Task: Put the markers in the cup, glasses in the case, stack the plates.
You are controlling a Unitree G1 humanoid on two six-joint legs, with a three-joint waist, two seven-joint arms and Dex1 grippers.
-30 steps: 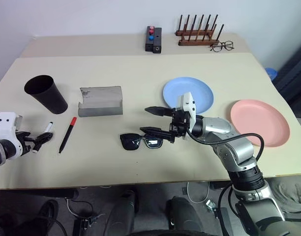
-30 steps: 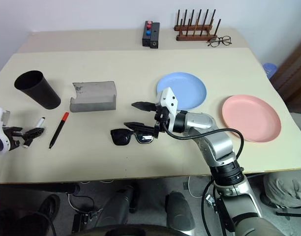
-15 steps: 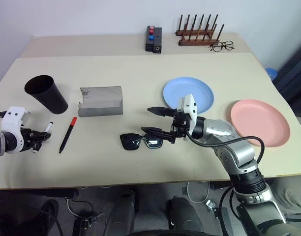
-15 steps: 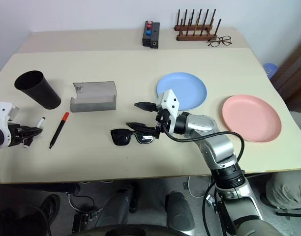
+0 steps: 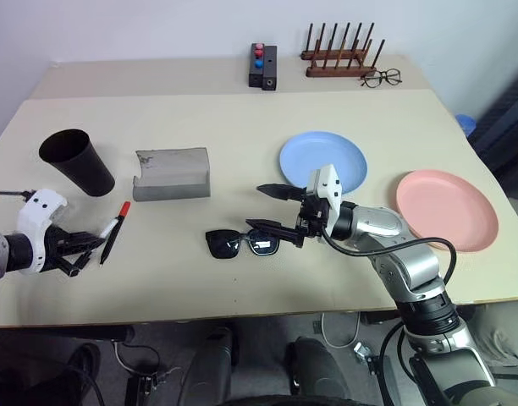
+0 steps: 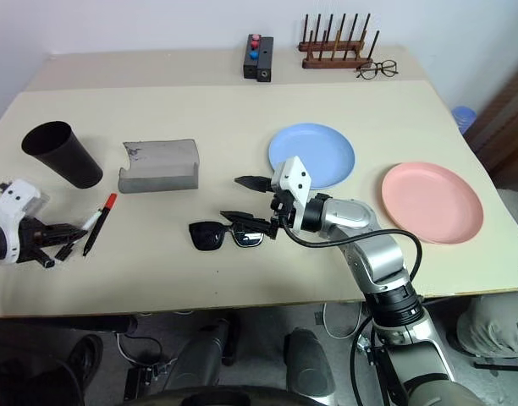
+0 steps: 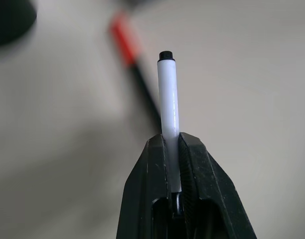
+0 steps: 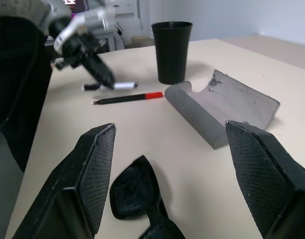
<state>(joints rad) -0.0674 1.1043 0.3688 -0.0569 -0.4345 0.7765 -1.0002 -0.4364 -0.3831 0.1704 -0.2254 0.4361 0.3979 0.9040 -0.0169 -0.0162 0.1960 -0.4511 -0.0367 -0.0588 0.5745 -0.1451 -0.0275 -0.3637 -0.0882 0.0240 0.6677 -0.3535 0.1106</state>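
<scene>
Since a second ago the left tool has clamped shut on the thin black-tipped white marker and lifted it off the beige desk, right beside the thin red-capped black marker lying near the tall matte black cup. Right tool hangs released over the black thick-framed sunglasses.

Beige table carries: black cup, grey case, red-capped marker, sunglasses, blue plate, pink plate; at far edge black box, wooden rack, wire spectacles.
</scene>
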